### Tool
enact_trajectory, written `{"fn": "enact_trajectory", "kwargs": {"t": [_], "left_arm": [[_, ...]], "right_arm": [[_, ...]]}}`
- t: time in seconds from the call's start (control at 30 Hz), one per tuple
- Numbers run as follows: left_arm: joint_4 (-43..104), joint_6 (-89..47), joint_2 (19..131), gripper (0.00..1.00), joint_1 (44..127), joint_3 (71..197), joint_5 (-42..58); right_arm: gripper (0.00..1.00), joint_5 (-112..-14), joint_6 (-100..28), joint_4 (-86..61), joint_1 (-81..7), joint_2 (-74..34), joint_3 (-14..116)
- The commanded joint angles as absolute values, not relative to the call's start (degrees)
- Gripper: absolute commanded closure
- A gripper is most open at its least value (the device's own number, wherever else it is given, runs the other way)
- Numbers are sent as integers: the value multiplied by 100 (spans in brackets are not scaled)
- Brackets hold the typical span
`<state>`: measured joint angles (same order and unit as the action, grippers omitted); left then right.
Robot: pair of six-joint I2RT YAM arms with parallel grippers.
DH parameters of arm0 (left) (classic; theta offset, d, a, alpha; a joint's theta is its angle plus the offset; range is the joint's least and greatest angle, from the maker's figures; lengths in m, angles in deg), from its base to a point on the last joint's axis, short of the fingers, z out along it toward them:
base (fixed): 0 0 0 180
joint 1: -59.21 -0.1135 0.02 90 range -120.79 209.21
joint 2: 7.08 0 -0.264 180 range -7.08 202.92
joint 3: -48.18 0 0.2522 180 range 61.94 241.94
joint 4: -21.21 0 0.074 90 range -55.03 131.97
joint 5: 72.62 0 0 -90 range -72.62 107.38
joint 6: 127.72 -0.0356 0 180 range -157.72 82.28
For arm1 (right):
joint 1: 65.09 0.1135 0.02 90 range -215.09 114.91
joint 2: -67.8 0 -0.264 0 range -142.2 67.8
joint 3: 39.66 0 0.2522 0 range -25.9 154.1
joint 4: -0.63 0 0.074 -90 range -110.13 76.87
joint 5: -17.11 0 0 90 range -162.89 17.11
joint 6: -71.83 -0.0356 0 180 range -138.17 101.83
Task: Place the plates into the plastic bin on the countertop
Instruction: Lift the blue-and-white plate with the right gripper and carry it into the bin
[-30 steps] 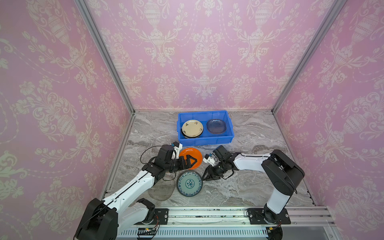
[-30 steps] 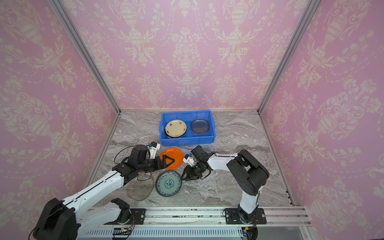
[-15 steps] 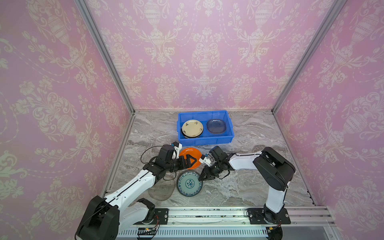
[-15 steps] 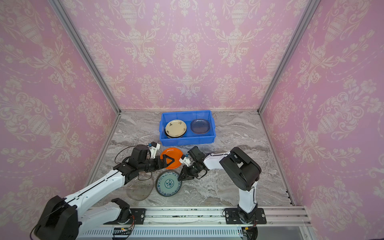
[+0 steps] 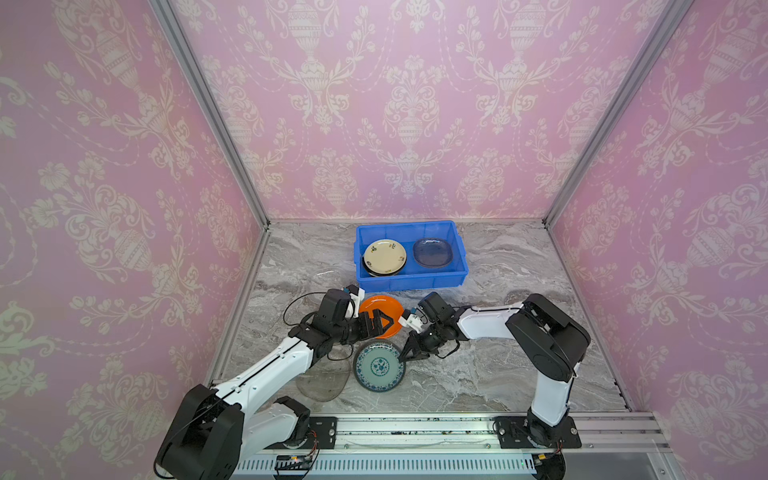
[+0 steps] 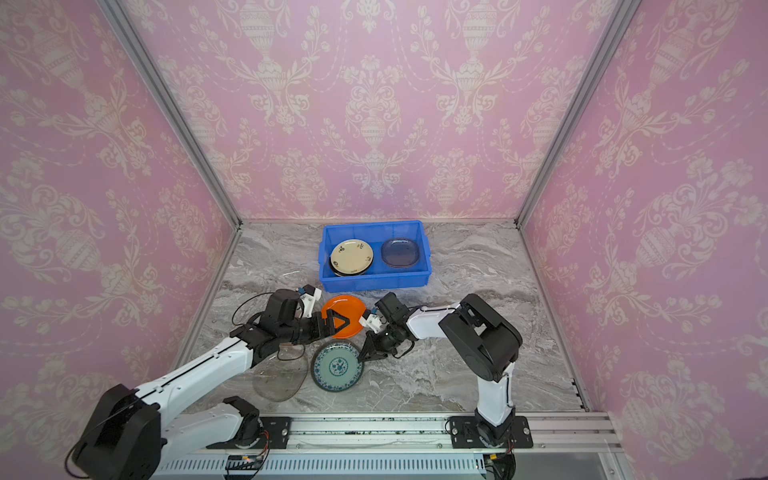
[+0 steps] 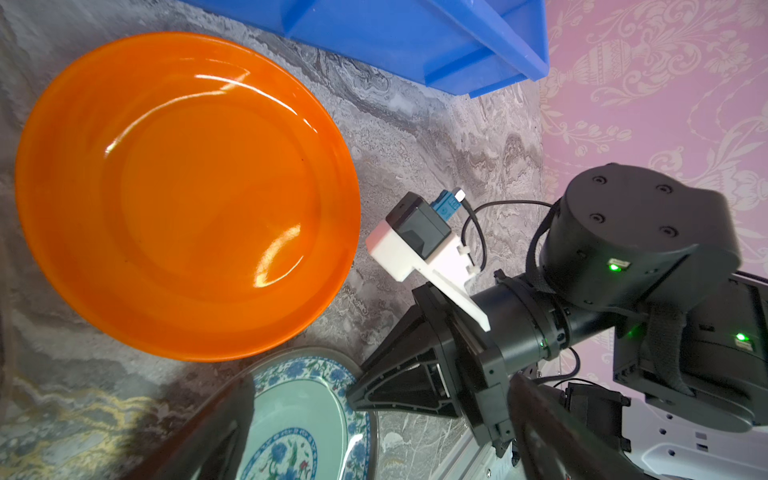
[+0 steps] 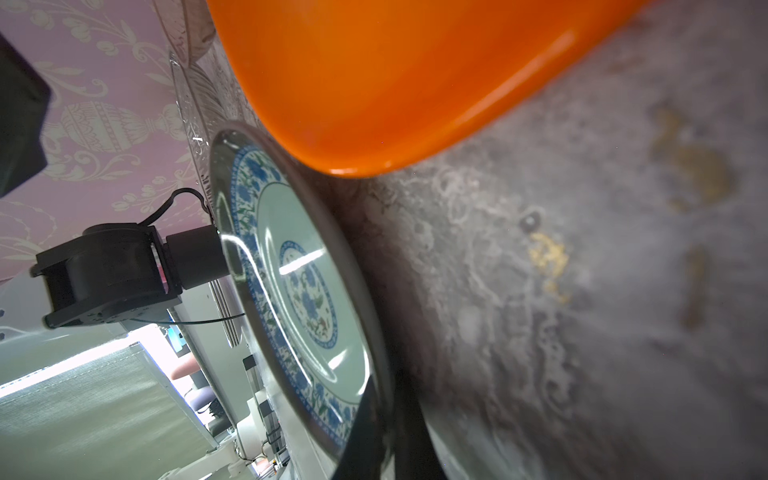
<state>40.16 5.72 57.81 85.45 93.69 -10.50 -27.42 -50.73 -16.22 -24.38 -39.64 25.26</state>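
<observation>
Now the teal-patterned plate (image 5: 379, 366) lies flat on the counter (image 5: 498, 365) near its front edge, well apart from the blue bin (image 5: 409, 282) at the back. The right tool (image 5: 402, 358) has come in from the right over the last second, and its jaws have drawn together on the plate's right-hand rim. The right wrist view shows one dark finger (image 8: 363, 436) over the rim and the other beneath it. The plate looks pinched but not yet raised. I judge the grasp to be made, so lifting and carrying to the bin are what remain for this plate.

Just behind it sits the orange plate (image 5: 376, 305), close enough that I cannot tell whether the two rims touch. A lift may nudge it. The left tool (image 5: 380, 323) hovers over the orange plate with its jaws spread wide, holding nothing. A clear glass plate (image 5: 322, 380) rests on the counter beside the teal one, partly under the left arm.

Inside the bin, a cream plate (image 5: 384, 256) tops a small stack on the left, and a smoky glass plate (image 5: 432, 252) lies on the right.
</observation>
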Motion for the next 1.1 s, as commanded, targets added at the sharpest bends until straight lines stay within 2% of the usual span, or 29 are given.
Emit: {"fn": "enact_trajectory", "kwargs": {"t": [0.0,0.17,0.37,0.57,0.7,0.8,1.07], "left_arm": [[4058,633,5757,3,8567,9552,-916],[4442,383,5715,2,8558,9947,-881],[5042,-48,5891,2,8263,11006,-761],[4475,-136,6129,2,7761,11538,-447],[3746,-27,6497,3,7532,11684,-275],[3717,-146,6850,3,7393,12065,-104],[3823,-397,7643,3,7189,12765,-14]], "right_arm": [[100,-3026,-4857,-2130,-2404,-3957,2529],[100,-3172,-4340,-3101,-2511,-3367,2482],[100,-3394,-3861,-4742,-3110,-2232,2700],[100,-3911,-3795,-5790,-3829,-1526,3996],[100,-4406,-4121,-5826,-4263,-1804,5291],[100,-4637,-4505,-5503,-4449,-2282,5959],[100,-4797,-4976,-5150,-4538,-4382,7848]]}}
